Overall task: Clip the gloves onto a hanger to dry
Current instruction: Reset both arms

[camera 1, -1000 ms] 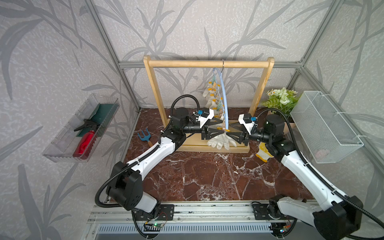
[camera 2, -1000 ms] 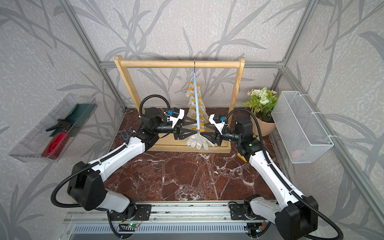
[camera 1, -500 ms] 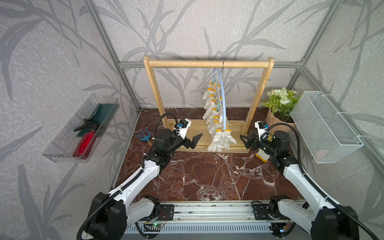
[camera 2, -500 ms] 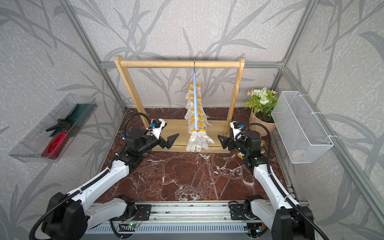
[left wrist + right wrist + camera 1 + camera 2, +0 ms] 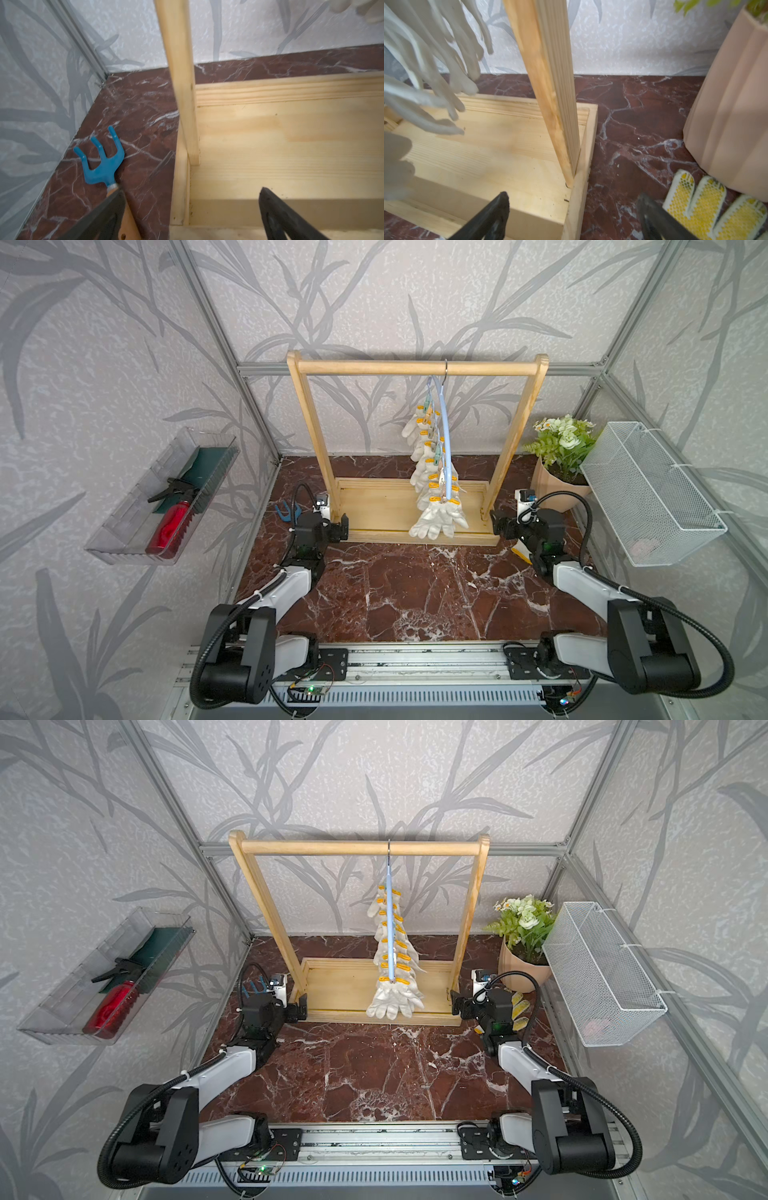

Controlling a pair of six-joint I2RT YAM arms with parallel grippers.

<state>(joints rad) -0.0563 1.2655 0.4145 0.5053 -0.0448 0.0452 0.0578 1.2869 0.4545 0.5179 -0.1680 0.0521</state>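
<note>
Both top views: the hanger point(image 5: 445, 435), a thin light-blue arc, hooks on the top bar of the wooden rack point(image 5: 374, 366) at frame centre and is seen nearly edge-on. The gloves point(image 5: 438, 518) are clipped down it in a stacked row, off-white with yellow cuffs up and finger ends down. The lowest pair dangles over the rack's base tray; contact with the tray is unclear.

The left gripper point(image 5: 343, 527) is low at centre-left of the frame, just beside the front left corner of the rack base. Its fingers point(image 5: 112, 212) are spread wide with nothing between them. The left wrist view looks past them at the rack's post point(image 5: 180, 62) and base. Only blurred glove tips point(image 5: 369, 10) show, in the upper right corner. A blue hand rake point(image 5: 101, 162) lies on the bench point(image 5: 415, 593) at lower left of that frame, its handle running behind one finger.

The right gripper point(image 5: 496, 522) is low at centre-right, just beside the front right corner of the base. Its fingers point(image 5: 492, 216) are also wide apart and empty. In the right wrist view the gloves point(image 5: 425, 62) hang at upper left, well apart from the fingertips at the bottom edge. A yellow patterned glove point(image 5: 708, 207) lies on the bench at lower right, close to one finger, beside a pink plant pot point(image 5: 726, 104).

Across the frame the gloves point(image 5: 395, 998) sit between the two grippers, touching neither. The hanger point(image 5: 388, 915) is above both.
</note>
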